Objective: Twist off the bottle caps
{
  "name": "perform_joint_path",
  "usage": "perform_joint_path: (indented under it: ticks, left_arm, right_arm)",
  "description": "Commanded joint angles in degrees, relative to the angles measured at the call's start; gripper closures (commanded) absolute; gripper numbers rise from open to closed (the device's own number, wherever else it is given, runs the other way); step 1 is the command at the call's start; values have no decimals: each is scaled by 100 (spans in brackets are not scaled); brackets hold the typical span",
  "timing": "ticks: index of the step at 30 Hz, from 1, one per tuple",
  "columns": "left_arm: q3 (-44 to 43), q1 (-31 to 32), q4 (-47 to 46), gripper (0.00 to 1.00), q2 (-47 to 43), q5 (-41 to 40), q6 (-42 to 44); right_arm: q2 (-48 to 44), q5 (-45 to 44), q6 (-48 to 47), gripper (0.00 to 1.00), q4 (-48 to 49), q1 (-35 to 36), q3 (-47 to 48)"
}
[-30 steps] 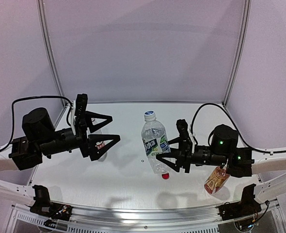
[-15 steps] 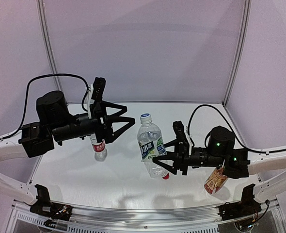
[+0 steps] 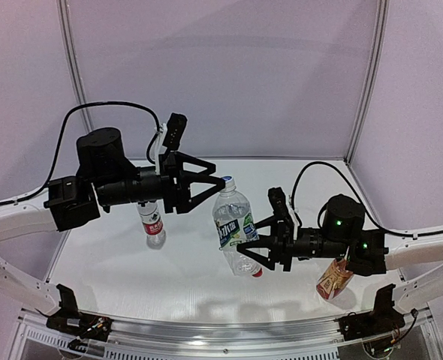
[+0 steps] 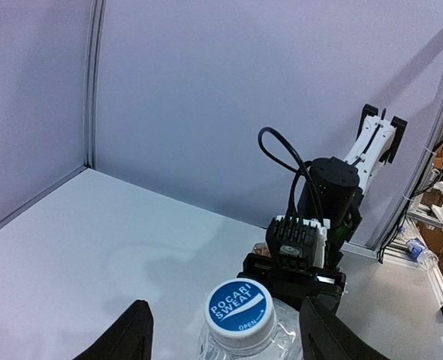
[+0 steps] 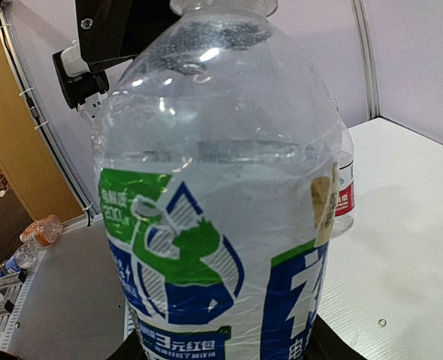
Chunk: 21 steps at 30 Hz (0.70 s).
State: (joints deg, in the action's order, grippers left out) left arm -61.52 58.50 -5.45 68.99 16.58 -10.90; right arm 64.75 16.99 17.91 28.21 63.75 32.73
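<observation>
Overhead, you have three bottles. The green-blue label bottle [image 3: 233, 225] is lifted off the table [image 3: 184, 277] and tilted. The red-label bottle [image 3: 153, 225] stands upright, its top hidden by the left arm [image 3: 101, 187]. The amber bottle [image 3: 336, 279] is partly covered by the right arm [image 3: 345, 225]. You can count two caps: the blue-and-white cap [image 3: 227, 181] seated on the lifted bottle, and a red cap [image 3: 257, 272] lying loose on the table just below that bottle. Your right gripper [image 3: 251, 241] clamps the lower body of the lifted bottle. Your left gripper [image 3: 218, 184] is spread wide, its tips on either side of the blue-and-white cap.

From the left wrist, you see one cap, the blue-and-white cap [image 4: 240, 306]. It is round and blue on top, with white lettering that reads POCARI SWEAT and OPEN. It sits between the parted fingers [image 4: 128, 337], and neither touches it.

From the right wrist, you see four bottles, two of them off the table at the far left. The green-blue label bottle [image 5: 221, 210] fills the view, clear with a green, blue and white label. The red-label bottle [image 5: 345, 191] peeks out behind it on the right.
</observation>
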Motion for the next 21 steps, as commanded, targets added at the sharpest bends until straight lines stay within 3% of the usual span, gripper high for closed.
perform_joint_path:
  ticks: [1, 8, 16, 21]
  left_arm:
    - [-158, -67, -3, 35, 167, 249, -109]
    - [-106, -76, -359, 43, 316, 383, -204]
    - [-43, -76, -636, 40, 400, 501, -264]
    - [-96, -76, -629, 45, 503, 522, -273]
  right_arm:
    - [46, 93, 32, 100, -61, 73, 136]
    - [59, 93, 20, 100, -94, 69, 150]
    - [130, 124, 31, 100, -127, 77, 203]
    - [67, 68, 16, 100, -170, 108, 194]
